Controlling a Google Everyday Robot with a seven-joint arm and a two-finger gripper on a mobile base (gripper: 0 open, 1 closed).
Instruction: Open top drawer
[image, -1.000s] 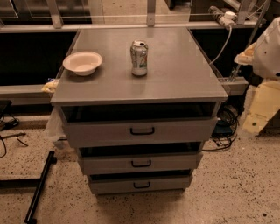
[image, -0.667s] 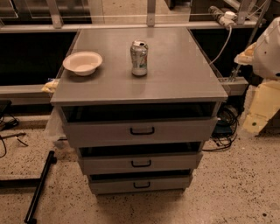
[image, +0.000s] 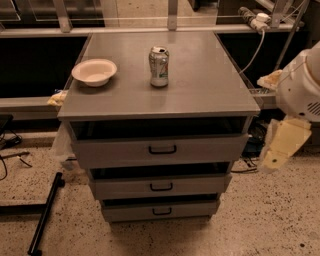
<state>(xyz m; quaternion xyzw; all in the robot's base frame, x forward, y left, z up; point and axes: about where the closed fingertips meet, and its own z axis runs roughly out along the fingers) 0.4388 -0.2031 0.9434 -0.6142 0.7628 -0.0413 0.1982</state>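
The top drawer (image: 115, 151) is the widest grey front of the cabinet, just under the tabletop, with a small black loop handle (image: 162, 149) at its centre. A dark gap shows between its upper edge and the tabletop. My gripper (image: 274, 156) hangs at the right edge of the view, a cream part below the white arm (image: 300, 90). It is to the right of the cabinet and higher than the top drawer, apart from the drawer and its handle.
Two narrower grey drawers (image: 160, 186) (image: 161, 210) sit below. On the grey cabinet top (image: 210, 85) stand a white bowl (image: 94, 72) and a drink can (image: 159, 66). A black pole (image: 46, 212) lies on the speckled floor at the left. Cables hang at the right rear.
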